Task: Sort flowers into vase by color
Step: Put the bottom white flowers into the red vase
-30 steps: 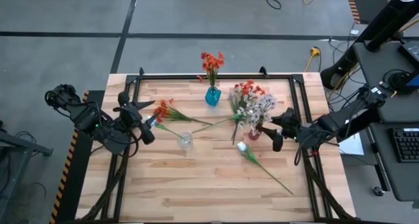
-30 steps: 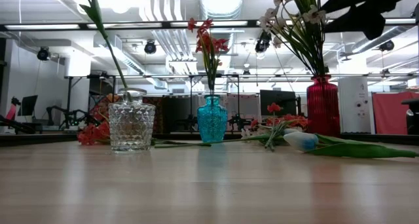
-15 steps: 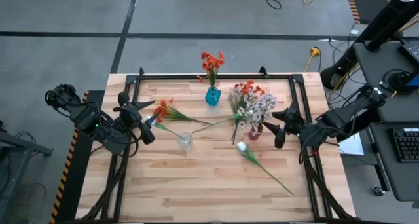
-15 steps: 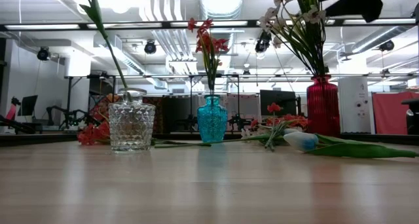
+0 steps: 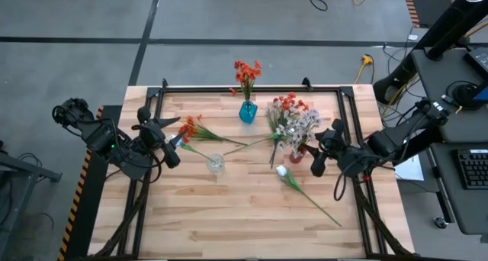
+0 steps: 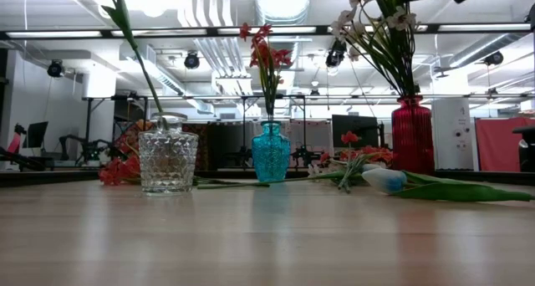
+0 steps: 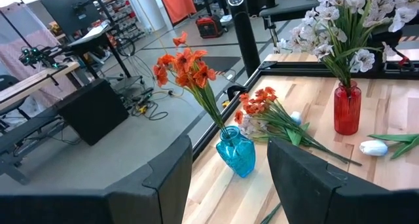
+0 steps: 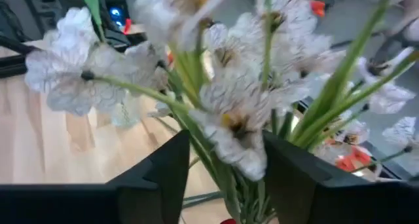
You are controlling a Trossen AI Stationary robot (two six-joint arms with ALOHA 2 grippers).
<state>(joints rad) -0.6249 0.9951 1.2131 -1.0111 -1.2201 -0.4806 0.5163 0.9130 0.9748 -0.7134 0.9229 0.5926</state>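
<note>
A red vase (image 5: 296, 156) right of the table's middle holds a bunch of pale white flowers (image 8: 229, 99). My right gripper (image 8: 226, 168) is open just right of that vase, up at blossom height, with the bunch's stems and blossoms between its fingers; whether they touch, I cannot tell. A blue vase (image 5: 248, 112) at the far middle holds orange-red flowers. A clear glass vase (image 5: 216, 164) holds one green stem. An orange spray (image 5: 192, 128), a mixed orange and pale spray (image 5: 284, 104) and a white bud (image 5: 281, 171) lie flat on the table. My left gripper (image 5: 175, 148) waits open at the left, holding nothing.
A black frame rail (image 5: 252, 89) runs along the table's far edge and down both sides. The white bud's long stem (image 5: 316, 204) slants toward the near right corner. Bare wood (image 5: 229, 215) fills the near half of the table.
My right gripper has risen, rolled a little and moved toward the table's left, in among the white blossoms above the red vase. In the low view it has climbed almost out of the picture's top. The flowers and vases have stayed put.
</note>
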